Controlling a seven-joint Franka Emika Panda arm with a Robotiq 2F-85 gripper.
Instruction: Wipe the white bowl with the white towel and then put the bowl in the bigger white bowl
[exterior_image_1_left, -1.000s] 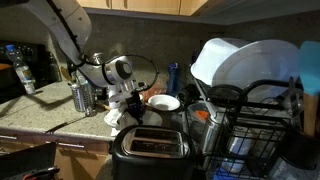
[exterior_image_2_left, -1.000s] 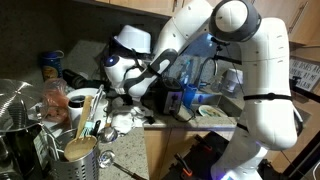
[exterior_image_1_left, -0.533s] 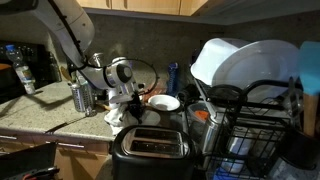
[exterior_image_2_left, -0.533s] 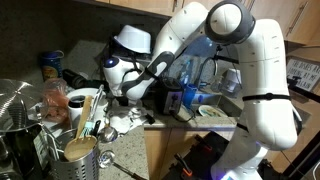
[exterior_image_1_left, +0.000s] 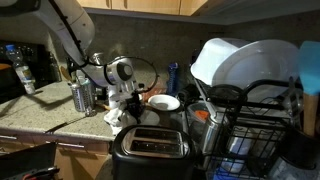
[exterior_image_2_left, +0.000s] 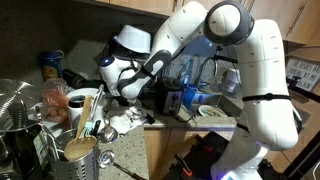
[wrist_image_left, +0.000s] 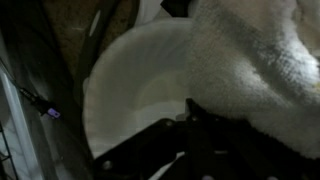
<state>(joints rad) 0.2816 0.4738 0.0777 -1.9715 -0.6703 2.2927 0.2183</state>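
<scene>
White towel fills the right of the wrist view, bunched against the inner wall of the bowl, whose pale hollow lies bare on the left. The hand hangs low over the tabletop just behind the toaster. The bowl sits under it there, mostly hidden in both exterior views. Against a second ago almost nothing has moved: the wrist has swung only a shade sideways behind the toaster, while bowl and towel keep their places. I read that as a small wiping stroke, so the wipe is under way, not finished. The fingers are a dark blur beneath the towel, and I cannot tell whether they pinch the cloth or merely press it. The bigger bowl, probably the one behind the toaster beside the hand, stands apart, so the transfer is yet to come.
</scene>
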